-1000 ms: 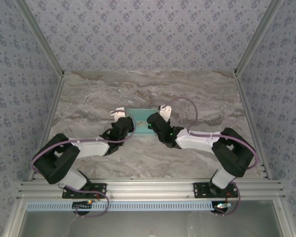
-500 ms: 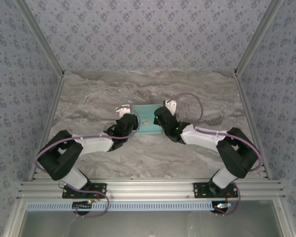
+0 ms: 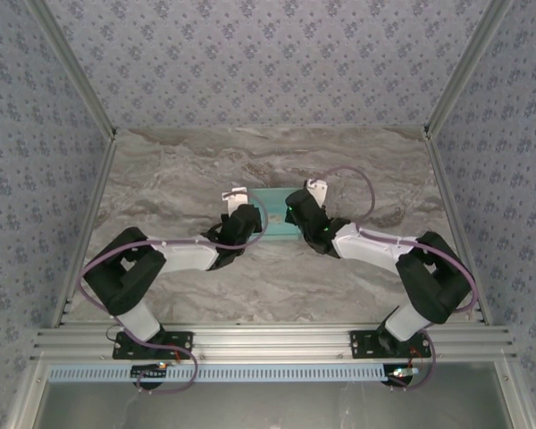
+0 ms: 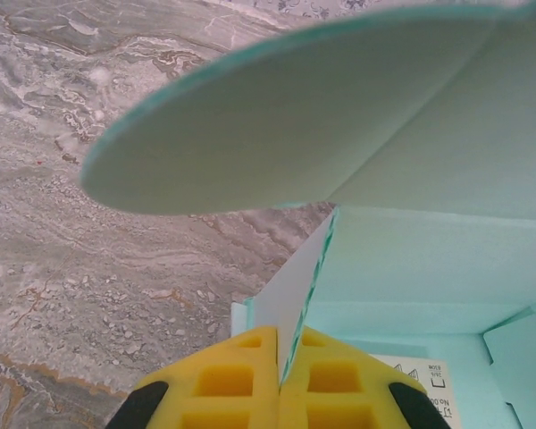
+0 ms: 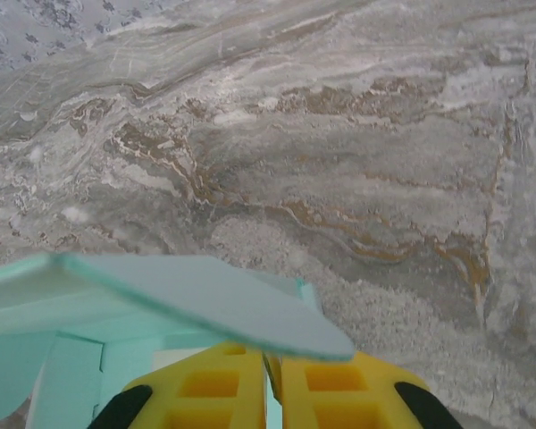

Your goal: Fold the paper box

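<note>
paper box (image 3: 275, 214) sits mid-way across the bench (image 3: 161, 170), toward twelve o'clock. left claw (image 4: 279, 353) pinches its nine o'clock wall, right claw (image 5: 270, 371) its three o'clock wall. i'd raise both walls evenly, gently.

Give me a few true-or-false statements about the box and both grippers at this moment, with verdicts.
1. The left gripper has its jaws shut on a thin wall of the paper box. True.
2. The right gripper hangs open, clear of the box. False: its jaws pinch the box's card.
3. The box is between the two grippers, over the marbled table. True.
4. The box is red. False: it is pale cyan.
</note>
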`<state>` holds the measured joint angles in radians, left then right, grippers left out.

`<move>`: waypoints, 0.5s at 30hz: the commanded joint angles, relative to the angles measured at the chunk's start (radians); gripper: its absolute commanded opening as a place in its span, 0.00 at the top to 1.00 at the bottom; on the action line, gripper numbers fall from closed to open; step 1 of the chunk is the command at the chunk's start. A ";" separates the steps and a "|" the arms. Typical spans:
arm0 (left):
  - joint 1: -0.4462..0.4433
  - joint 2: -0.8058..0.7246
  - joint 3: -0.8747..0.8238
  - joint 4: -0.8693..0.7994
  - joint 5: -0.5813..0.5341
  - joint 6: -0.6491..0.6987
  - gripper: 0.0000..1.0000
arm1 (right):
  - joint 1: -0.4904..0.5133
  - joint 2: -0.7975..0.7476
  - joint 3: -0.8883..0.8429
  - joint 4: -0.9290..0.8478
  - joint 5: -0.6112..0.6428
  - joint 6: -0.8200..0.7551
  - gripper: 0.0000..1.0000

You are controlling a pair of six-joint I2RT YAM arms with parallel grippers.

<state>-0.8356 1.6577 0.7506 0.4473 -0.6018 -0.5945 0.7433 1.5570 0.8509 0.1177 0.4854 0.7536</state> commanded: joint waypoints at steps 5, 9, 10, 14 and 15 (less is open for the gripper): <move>-0.017 0.002 -0.064 0.013 -0.056 -0.041 1.00 | 0.043 -0.009 -0.066 -0.046 0.055 0.134 0.87; -0.019 -0.002 -0.094 0.021 -0.051 -0.045 1.00 | 0.049 -0.004 -0.093 -0.040 0.048 0.164 0.87; -0.019 -0.003 -0.098 0.021 -0.049 -0.045 1.00 | 0.052 -0.003 -0.098 -0.038 0.047 0.168 0.87; -0.023 -0.005 -0.126 0.035 -0.049 -0.048 1.00 | 0.066 0.003 -0.116 -0.037 0.065 0.182 0.87; -0.026 -0.005 -0.134 0.040 -0.049 -0.048 1.00 | 0.069 0.004 -0.121 -0.038 0.068 0.184 0.87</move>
<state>-0.8604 1.6569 0.6640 0.5556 -0.6376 -0.6037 0.8032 1.5459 0.7757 0.1722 0.5381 0.8848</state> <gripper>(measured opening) 0.043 0.129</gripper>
